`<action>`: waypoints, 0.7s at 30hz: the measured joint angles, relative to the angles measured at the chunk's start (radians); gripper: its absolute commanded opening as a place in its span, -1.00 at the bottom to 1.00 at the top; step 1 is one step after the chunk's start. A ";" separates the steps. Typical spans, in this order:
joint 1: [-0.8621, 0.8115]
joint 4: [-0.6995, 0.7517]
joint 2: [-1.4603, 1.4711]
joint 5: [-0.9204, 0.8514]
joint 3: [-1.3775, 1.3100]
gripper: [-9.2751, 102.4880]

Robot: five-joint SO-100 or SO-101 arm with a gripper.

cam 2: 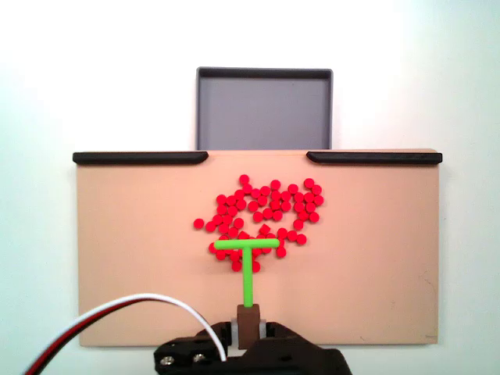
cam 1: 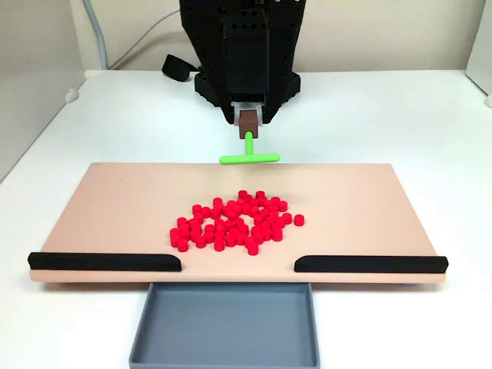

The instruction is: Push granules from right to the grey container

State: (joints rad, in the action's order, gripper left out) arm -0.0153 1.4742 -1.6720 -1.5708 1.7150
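Note:
The granules (cam 1: 234,221) are a loose cluster of small red beads lying mid-board on the beige board (cam 1: 115,207); in the overhead fixed view the granules (cam 2: 266,207) spread from the centre towards both sides. The grey container (cam 1: 224,323) sits below the gap between the board's two black strips; from above the grey container (cam 2: 263,109) looks empty. My gripper (cam 1: 248,121) is shut on the brown block of a green T-shaped pusher (cam 1: 250,157). From above, my gripper (cam 2: 248,328) stands at the board's near edge, and the pusher's crossbar (cam 2: 246,244) overlaps the cluster's nearest beads.
Two black strips (cam 1: 104,261) (cam 1: 370,264) line the board's edge on either side of the gap to the container. A white and red cable (cam 2: 94,320) runs off the arm at the lower left. White table surrounds the board.

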 measured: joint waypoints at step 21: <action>0.002 0.000 0.000 -0.018 0.000 -0.84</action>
State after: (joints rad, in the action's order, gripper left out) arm -0.0138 1.4742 -1.6720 -1.5892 1.7150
